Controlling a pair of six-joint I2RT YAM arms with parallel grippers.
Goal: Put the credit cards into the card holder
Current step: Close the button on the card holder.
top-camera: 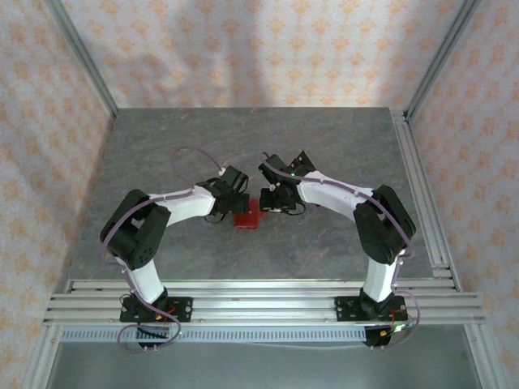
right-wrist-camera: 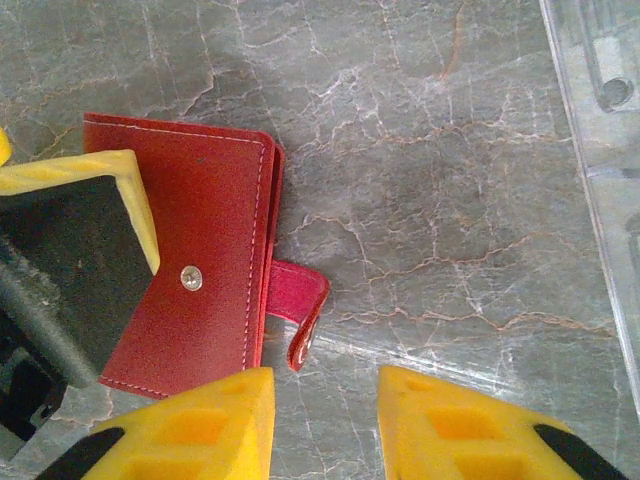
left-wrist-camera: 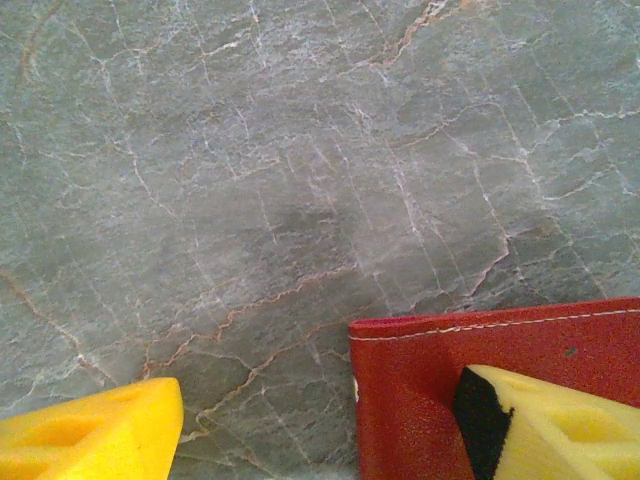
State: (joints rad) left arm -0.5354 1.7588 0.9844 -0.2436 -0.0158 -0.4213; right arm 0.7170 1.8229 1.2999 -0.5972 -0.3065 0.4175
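Card holder [right-wrist-camera: 205, 230] lying folded at the left of the right wrist view, just above the right gripper [right-wrist-camera: 322, 400], whose fingers stand parted part way over bare table [right-wrist-camera: 430, 150] with nothing held, likely lined up for the loose strap [right-wrist-camera: 300, 305]. Pinned at its upper left by one finger [right-wrist-camera: 110, 180] of the left gripper [left-wrist-camera: 320, 395], spread wide and gripping nothing, seemingly to stop sliding. Farther off, at the right edge, a clear stand [right-wrist-camera: 600, 120].
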